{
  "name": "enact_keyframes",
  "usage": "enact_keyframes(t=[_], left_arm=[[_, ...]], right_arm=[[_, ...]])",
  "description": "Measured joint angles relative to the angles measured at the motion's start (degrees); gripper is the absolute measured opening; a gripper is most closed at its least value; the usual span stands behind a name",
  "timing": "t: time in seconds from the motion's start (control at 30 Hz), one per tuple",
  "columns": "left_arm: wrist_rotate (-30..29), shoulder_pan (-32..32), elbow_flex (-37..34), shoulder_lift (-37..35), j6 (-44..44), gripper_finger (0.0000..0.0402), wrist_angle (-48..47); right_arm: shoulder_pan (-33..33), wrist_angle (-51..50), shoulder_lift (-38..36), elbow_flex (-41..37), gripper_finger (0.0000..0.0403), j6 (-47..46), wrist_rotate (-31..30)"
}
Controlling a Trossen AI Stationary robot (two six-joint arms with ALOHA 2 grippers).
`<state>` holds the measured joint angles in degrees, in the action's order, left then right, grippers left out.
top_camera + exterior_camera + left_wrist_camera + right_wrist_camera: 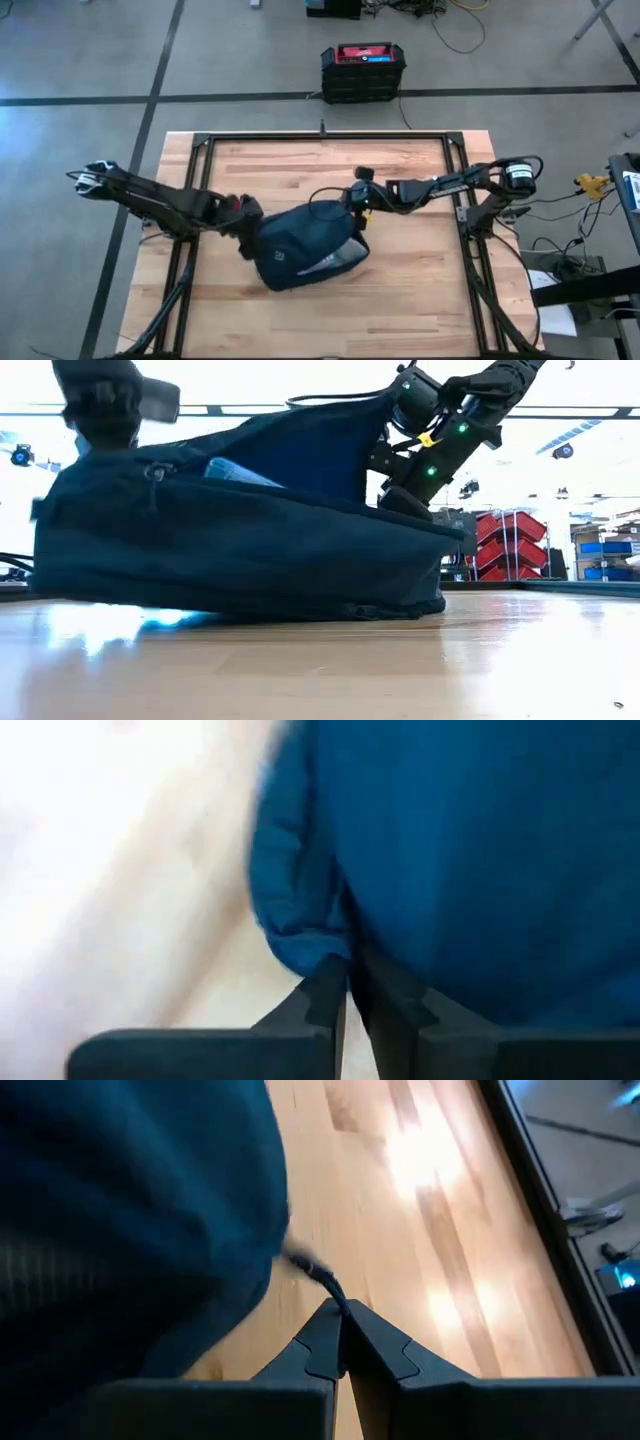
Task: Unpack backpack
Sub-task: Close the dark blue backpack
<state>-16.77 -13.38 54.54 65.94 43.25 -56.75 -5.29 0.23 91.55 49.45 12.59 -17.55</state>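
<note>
1. The backpack [305, 248] lies flat near the middle of the table [420, 300], its long axis running roughly from one arm to the other.
2. The left gripper [246, 225] sits at the bag's left end, jaws pressed together on a fold of navy fabric.
3. The right gripper [358, 204] is at the opposite upper corner, jaws closed on a thin dark zipper pull [312, 1270].
4. Both arms touch the bag, so I'd judge the opening depends on pulling the two ends apart along that axis.
</note>
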Motion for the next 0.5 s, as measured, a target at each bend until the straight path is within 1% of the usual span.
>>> enact_keyframes(t=[0.07, 0.1, 0.17, 0.27, 0.37, 0.43, 0.5], left_arm=[[-9.5, 0.9, 3.0, -0.4, -4.7, 0.0036, 1.6], [-11.7, 1.7, 4.2, -0.4, -7.7, 0.0042, 2.6], [-12.3, 4.1, 5.9, 0.2, -13.8, 0.0053, 6.5], [-8.7, 7.1, 6.6, 2.1, -23.1, 0.0066, 16.8], [-2.0, 9.1, 6.2, 6.3, -30.4, 0.0074, 25.4], [0.8, 9.5, 5.8, 10.4, -33.3, 0.0076, 27.5], [1.2, 9.5, 5.7, 15.0, -35.2, 0.0076, 27.9]], right_arm=[[0.8, 0.5, 0.0, 0.0, 0.0, 0.0, 0.0], [1.2, 0.6, 0.0, 0.0, 0.0, 0.0, 0.1], [2.0, 0.7, 0.0, 0.0, 0.0, 0.0, -0.1], [2.9, 0.0, 0.0, 0.0, 0.0, -0.4, -0.5], [3.7, -1.8, -0.5, 0.0, 0.0, -1.3, -2.0], [4.7, -3.8, -1.5, 0.0, 0.0, -1.6, -4.5], [6.2, -7.0, -3.4, 0.0, 0.0, -2.4, -7.5]])
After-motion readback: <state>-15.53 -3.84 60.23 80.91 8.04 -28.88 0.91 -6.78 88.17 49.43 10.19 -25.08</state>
